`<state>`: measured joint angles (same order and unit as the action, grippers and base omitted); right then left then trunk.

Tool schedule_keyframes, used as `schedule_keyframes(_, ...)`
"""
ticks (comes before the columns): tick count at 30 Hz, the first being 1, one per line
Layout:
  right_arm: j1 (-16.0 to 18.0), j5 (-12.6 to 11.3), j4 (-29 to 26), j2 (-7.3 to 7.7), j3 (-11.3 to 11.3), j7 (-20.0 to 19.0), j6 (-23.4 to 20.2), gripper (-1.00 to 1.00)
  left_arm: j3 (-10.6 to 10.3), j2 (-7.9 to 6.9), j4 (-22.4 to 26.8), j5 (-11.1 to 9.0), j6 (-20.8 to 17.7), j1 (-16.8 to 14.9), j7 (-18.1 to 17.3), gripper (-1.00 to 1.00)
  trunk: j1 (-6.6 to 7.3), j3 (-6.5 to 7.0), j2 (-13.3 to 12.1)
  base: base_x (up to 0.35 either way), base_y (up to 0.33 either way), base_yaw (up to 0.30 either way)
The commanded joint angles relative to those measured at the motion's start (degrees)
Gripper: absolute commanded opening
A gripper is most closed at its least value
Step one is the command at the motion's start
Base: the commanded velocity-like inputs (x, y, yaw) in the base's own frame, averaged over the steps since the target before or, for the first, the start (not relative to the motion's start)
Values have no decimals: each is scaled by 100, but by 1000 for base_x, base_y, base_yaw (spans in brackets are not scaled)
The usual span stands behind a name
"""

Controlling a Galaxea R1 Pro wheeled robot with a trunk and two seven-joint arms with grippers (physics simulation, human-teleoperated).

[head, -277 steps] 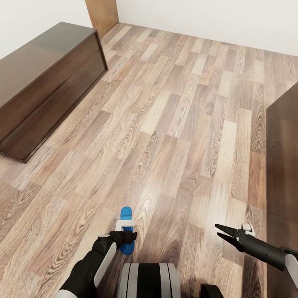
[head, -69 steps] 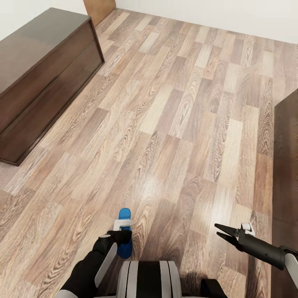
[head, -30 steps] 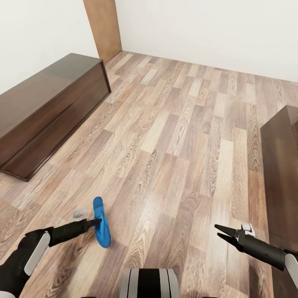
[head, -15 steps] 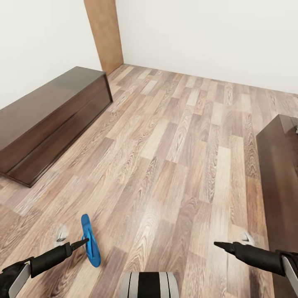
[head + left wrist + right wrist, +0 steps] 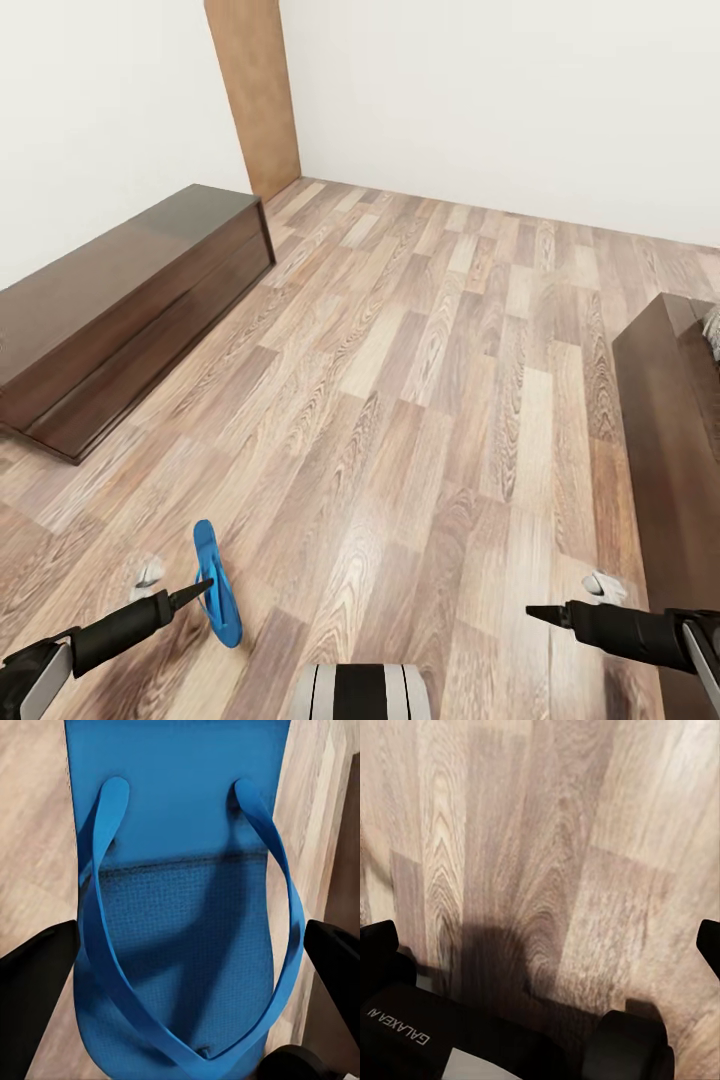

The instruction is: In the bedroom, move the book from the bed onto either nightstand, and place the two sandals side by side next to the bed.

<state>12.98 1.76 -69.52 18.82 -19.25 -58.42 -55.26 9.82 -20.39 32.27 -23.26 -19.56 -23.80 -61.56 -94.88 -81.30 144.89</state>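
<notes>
A wheeled robot carries a blue sandal (image 5: 217, 585) across a wood-plank floor (image 5: 430, 380), the left pincer (image 5: 200, 588) at the lower left of the frame closed on it, the sandal held on edge above the boards; the wrist camera on that arm looks straight onto the sole and its thong straps (image 5: 184, 945), with a dark finger (image 5: 34, 1001) at either side; the right pincer (image 5: 535, 613), lower right of the frame, carries nothing, and whether its fingers are parted or together cannot be told from here, the wrist camera on that arm showing bare boards ahead; a long dark cabinet (image 5: 120, 310) stands along the wall at the left of the frame, and a dark wooden edge, likely the bed frame (image 5: 660, 430), runs down the right side; the step in hand appears to be the ferrying of one sandal toward the bed; the next move likely calls for turning toward that frame, lowering the sandal flat onto the floor beside it with the straps up, and leaving room alongside for its mate; neither the book nor the second sandal can be made out at this moment.
</notes>
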Motion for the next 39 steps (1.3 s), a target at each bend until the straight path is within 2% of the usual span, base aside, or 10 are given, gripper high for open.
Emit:
schedule_keyframes(1, 3, 19, -4, -1, -8, -35, -37, 100, 2, 0, -1, -24, -57, -1, -15, -100, 3, 19, 0, 0, 0, 0)
schedule_keyframes(17, 3, 39, 4, -9, 14, -35, -32, 100, -7, 17, -1, -21, -65, -1, -30, -100, 45, 374, -22, 0, 0, 0)
schedule_keyframes(21, 3, 46, 19, -10, 17, -31, 181, 100, -7, 18, -1, -21, -66, -1, -24, -100, 55, 462, -27, 0, 0, 0)
schedule_keyframes(27, 3, -4, -19, 3, -19, -77, 257, 100, -7, 18, -1, -21, -66, -1, -23, -100, 70, 595, -35, 0, 0, 0)
schedule_keyframes(33, 144, -176, 175, 8, 23, 117, 450, 100, 41, 0, 135, -78, -55, -62, 174, -100, 71, 594, -35, 0, 0, 0)
schedule_keyframes(36, 148, -179, 272, 8, 26, 214, 549, 100, 157, 85, 238, -219, -5, -165, 268, -100, 71, 594, -35, 0, 0, 0)
schedule_keyframes(39, 151, -183, 368, 8, 27, 310, 647, 100, 275, 111, 342, -364, 13, -267, 364, -100, 71, 594, -35, 0, 0, 0)
